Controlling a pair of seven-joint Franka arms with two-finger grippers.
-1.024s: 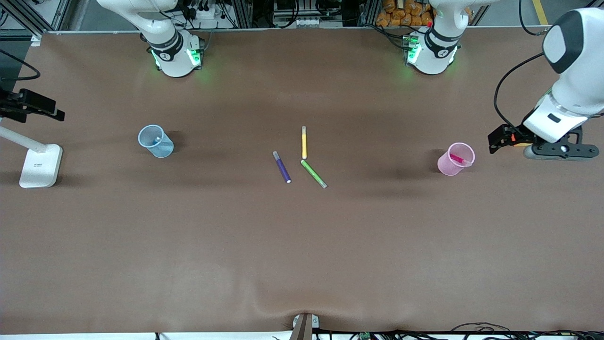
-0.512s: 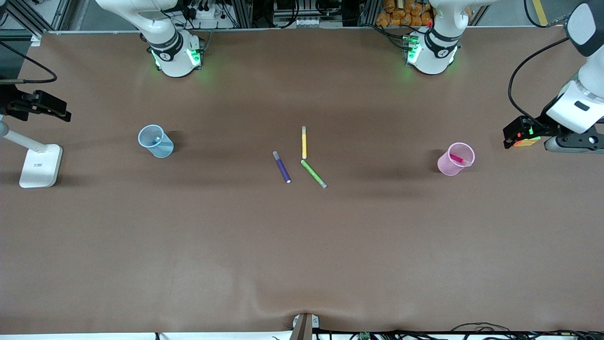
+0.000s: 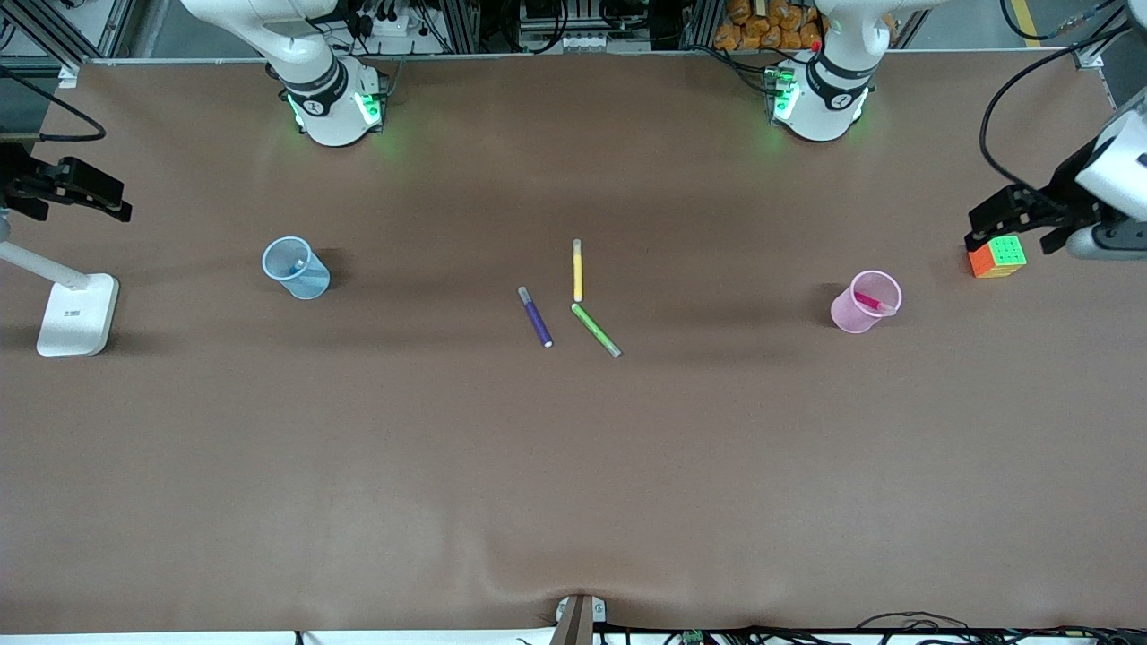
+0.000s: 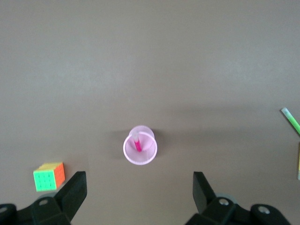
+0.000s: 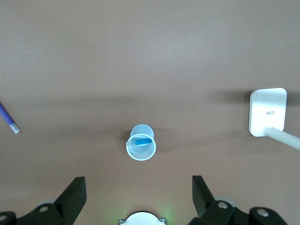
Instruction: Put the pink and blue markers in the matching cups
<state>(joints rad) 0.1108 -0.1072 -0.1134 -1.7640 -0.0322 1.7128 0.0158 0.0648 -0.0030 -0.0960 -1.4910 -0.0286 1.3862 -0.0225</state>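
While the left arm still rises at its end of the table and the right arm is nearly still at the other, pink marker (image 3: 867, 301): leaning inside the pink cup (image 3: 847, 315), toward the left arm's end of the table (image 3: 573, 466).
Blue marker (image 5: 142, 140): leaning inside the blue cup (image 3: 305, 282), its top toward the table's middle.
Left tool (image 4: 139, 174): fingers spread wide, holding nothing, up over the Rubik's cube (image 3: 997, 257), which sits at about two o'clock from the pink cup in the front view.
Right tool (image 5: 138, 178): fingers spread wide, empty, over the table's edge at about twelve o'clock from the white lamp base (image 3: 76, 313).
Other pens: midway between the cups, purple pen (image 3: 536, 316), yellow pen (image 3: 578, 270) and green pen (image 3: 596, 330) lie flat; yellow at twelve o'clock from green's upper tip, nearly touching.
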